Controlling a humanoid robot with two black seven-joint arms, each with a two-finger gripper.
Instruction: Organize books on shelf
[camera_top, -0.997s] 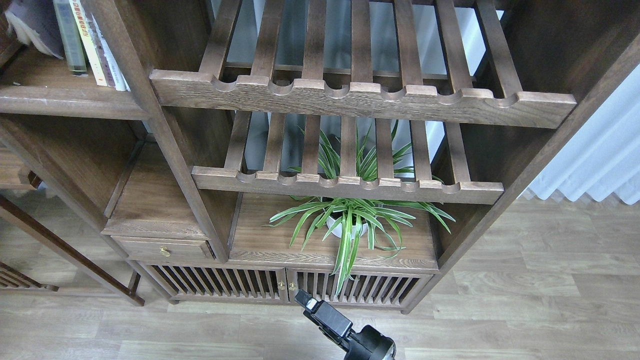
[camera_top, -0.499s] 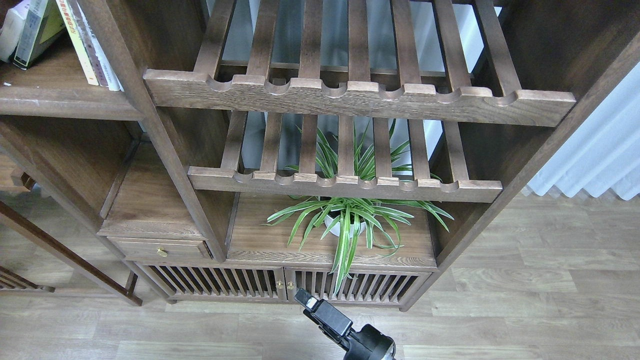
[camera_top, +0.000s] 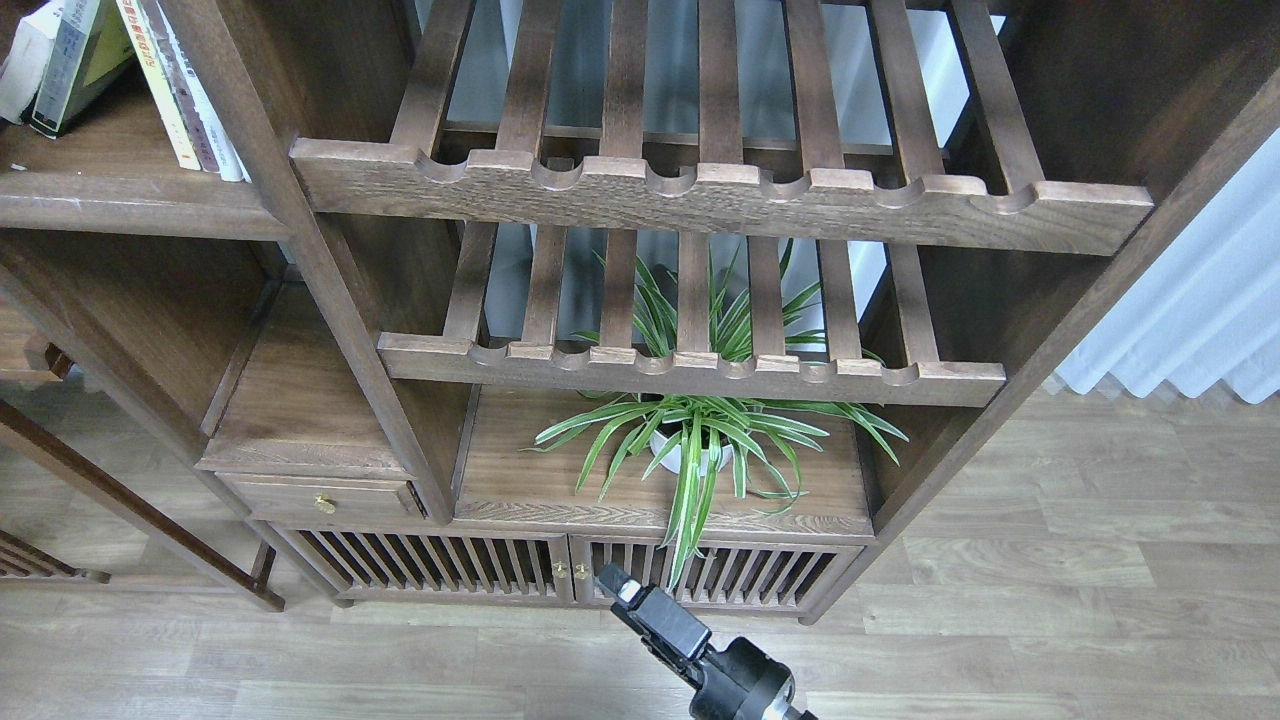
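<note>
Black and seen lengthwise from above, the right gripper (camera_top: 625, 590) sat low before the cabinet doors (camera_top: 560, 570); whether its fingers were parted could not be told. No left gripper showed. From that gripper, the books (camera_top: 120, 80) lay far up and left, leaning on the shelf (camera_top: 120, 195), long axes near upright. A potted plant (camera_top: 700, 440) stood just above the doors.

Dark wooden cabinet (camera_top: 1000, 300), grey-brown plank floor (camera_top: 1050, 600), white curtain (camera_top: 1200, 300) at right.

Even daylight, perhaps slightly soft.
</note>
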